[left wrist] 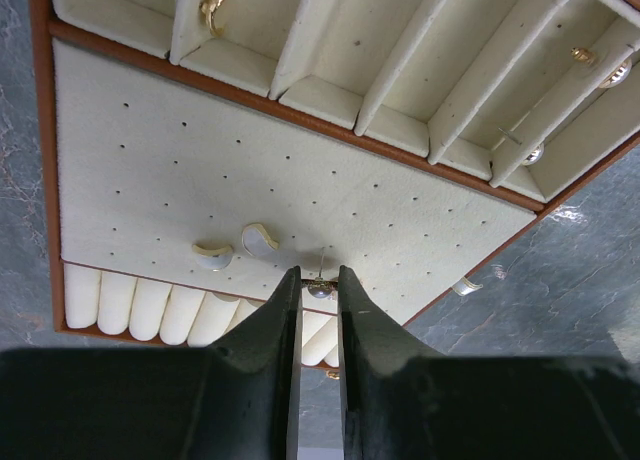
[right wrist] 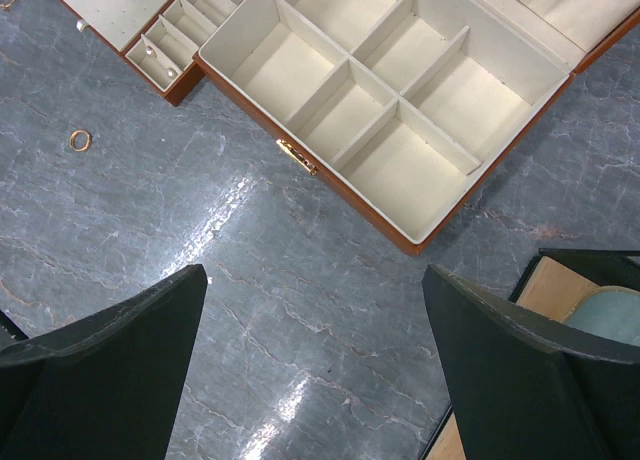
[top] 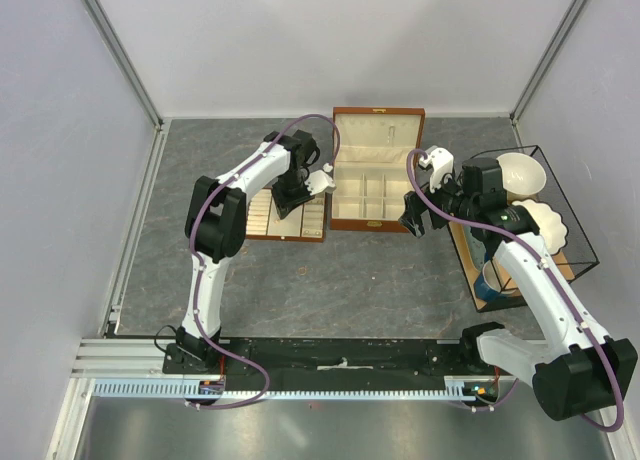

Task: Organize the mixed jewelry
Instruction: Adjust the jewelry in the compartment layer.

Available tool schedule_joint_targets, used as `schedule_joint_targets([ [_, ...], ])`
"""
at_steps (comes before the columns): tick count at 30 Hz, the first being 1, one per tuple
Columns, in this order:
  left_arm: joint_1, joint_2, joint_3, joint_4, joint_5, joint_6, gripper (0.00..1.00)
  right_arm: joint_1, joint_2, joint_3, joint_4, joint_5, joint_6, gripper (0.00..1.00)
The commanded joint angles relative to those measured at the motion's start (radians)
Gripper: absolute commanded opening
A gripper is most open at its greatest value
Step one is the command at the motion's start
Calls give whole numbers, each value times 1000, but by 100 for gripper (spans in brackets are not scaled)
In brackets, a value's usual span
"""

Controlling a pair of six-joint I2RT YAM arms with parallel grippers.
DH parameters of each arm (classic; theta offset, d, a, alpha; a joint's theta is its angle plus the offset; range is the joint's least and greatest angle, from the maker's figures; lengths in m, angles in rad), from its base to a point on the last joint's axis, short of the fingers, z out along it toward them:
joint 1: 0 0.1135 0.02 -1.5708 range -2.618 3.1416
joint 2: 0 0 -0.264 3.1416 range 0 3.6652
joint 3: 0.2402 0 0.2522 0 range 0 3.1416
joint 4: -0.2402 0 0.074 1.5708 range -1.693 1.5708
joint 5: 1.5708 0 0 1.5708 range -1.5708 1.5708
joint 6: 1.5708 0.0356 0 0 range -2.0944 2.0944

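The mixed jewelry is spread about a flat cream tray (left wrist: 300, 170) with a brown rim. In the left wrist view two pale hoop pieces (left wrist: 213, 255) lie on its perforated pad. A gold piece (left wrist: 215, 5) and small silvery pieces (left wrist: 530, 155) sit in its slots. One pale piece (left wrist: 465, 286) lies on the table beside the tray. My left gripper (left wrist: 320, 288) is shut on a tiny silvery stud earring (left wrist: 320, 291) just over the pad's edge. A gold ring (right wrist: 79, 139) lies on the table. My right gripper (right wrist: 315, 360) is open and empty above bare table.
The open brown wooden box (right wrist: 400, 100) with cream compartments stands at the middle back (top: 375, 180), just right of the tray (top: 290, 222). A black wire basket (top: 575, 255) with white bowls and a blue cup (right wrist: 600, 315) stands at the right.
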Motion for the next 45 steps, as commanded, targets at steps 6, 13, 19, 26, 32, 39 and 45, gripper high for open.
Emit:
schedule_joint_targets([
  [6, -5, -10, -11, 4, 14, 24, 11, -4, -11, 19, 26, -17, -7, 98],
  [13, -7, -13, -12, 7, 20, 22, 12, -2, -16, 17, 24, -16, -5, 98],
  [19, -10, -12, -9, 8, 14, 22, 11, -2, -22, 17, 23, -17, -4, 98],
  [26, -11, -3, 0, 10, 6, 24, 12, -2, -28, 14, 21, -16, -5, 98],
  [32, -11, 4, 15, 8, 5, 27, 11, -2, -29, 13, 21, -11, -5, 98],
  [39, -11, -3, 23, 10, 11, 27, 11, -2, -25, 13, 21, -11, -5, 98],
  [45, -8, -15, 43, 2, 25, 36, 10, -2, -25, 14, 21, -14, -7, 98],
])
